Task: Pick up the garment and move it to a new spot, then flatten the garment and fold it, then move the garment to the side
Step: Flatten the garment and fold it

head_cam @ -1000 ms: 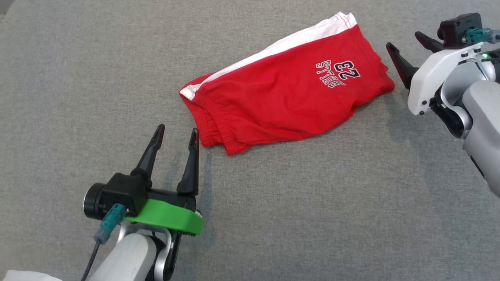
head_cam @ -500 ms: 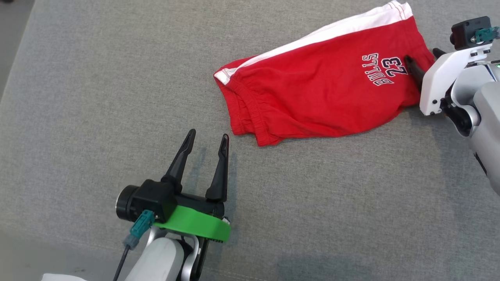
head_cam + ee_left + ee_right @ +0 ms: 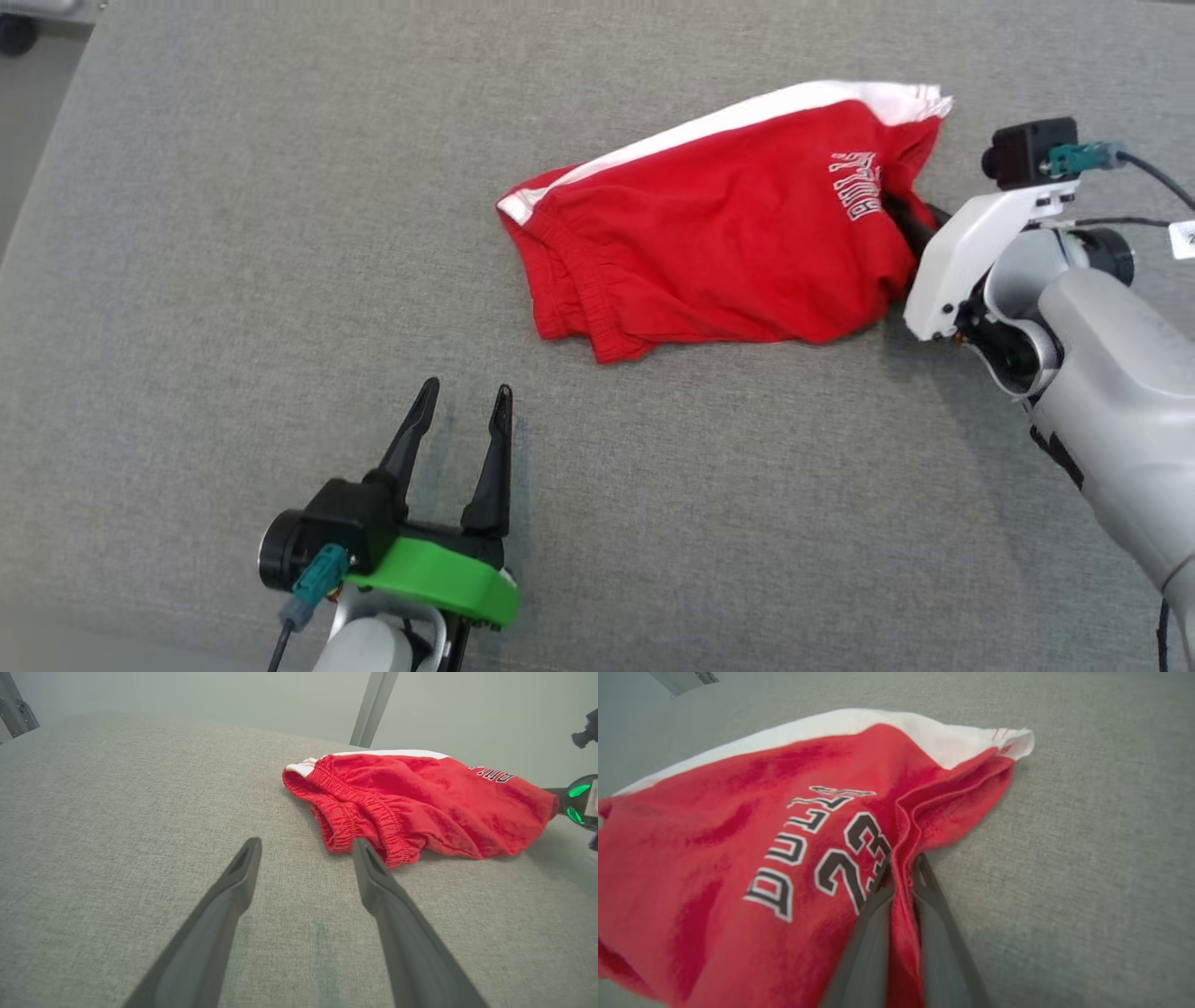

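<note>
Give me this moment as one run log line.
step: pick up | right fingers: shut on red shorts, leg end | left fingers: open, empty, near waistband

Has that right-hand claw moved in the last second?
Yes. The right gripper closed in leftward on the red shorts, from clear of their hem to pinching it.

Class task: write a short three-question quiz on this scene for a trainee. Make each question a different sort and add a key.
1. True or false: the left gripper is shut on the red shorts.
2. Where does the right gripper pinch the shorts? A the elastic waistband; B the edge beside the printed 23; C the middle of the white stripe.
3. Fill in: the shorts lie on a ___ fabric surface.
Key: 1 false, its jaws stand open, clear of the cloth; 2 B; 3 grey.
</note>
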Controlling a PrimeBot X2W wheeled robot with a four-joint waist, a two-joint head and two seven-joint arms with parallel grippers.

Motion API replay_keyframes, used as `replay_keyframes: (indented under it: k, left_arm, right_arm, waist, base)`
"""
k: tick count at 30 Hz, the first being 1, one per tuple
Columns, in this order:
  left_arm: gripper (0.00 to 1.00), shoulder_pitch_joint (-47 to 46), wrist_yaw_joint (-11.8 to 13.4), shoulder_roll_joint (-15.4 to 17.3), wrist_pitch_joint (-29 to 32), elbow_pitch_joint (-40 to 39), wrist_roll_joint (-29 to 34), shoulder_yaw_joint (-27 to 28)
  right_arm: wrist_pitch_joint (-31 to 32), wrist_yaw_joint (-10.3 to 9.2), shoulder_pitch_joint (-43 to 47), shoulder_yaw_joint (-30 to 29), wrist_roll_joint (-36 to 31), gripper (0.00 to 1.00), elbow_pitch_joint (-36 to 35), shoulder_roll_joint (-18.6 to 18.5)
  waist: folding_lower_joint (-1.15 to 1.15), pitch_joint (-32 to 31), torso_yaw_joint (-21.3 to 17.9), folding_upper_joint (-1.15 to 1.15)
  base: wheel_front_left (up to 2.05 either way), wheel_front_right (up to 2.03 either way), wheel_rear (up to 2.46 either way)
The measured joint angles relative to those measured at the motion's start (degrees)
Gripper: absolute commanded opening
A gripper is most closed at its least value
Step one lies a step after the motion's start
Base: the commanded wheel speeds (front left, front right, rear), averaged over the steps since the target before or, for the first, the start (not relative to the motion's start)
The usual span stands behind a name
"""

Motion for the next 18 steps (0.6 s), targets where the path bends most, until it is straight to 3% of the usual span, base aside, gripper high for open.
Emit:
replay_keyframes:
  k: [6,14,18]
  left_arm:
    - [1.0,5.1,-0.7,1.0,0.0,1.0,0.8,2.7]
    - [1.0,10.9,-1.4,2.0,0.0,0.9,1.8,5.0]
    - [1.0,12.3,-1.5,2.0,0.0,1.0,2.2,5.0]
  right_arm:
    - [-0.5,0.0,5.3,0.6,5.5,0.0,-5.8,-0.3]
    - [-1.3,0.0,16.5,-3.3,11.6,0.0,-7.9,-7.8]
    - [-1.9,0.0,19.2,-5.4,12.0,0.0,-6.4,-9.3]
  waist:
    - [0.0,-2.6,-4.2,0.0]
    - [0.0,-8.1,-11.1,0.0]
    - [0.0,-10.3,-12.6,0.0]
  base:
    - [0.0,0.0,0.0]
    - [0.0,0.0,0.0]
    - [0.0,0.0,0.0]
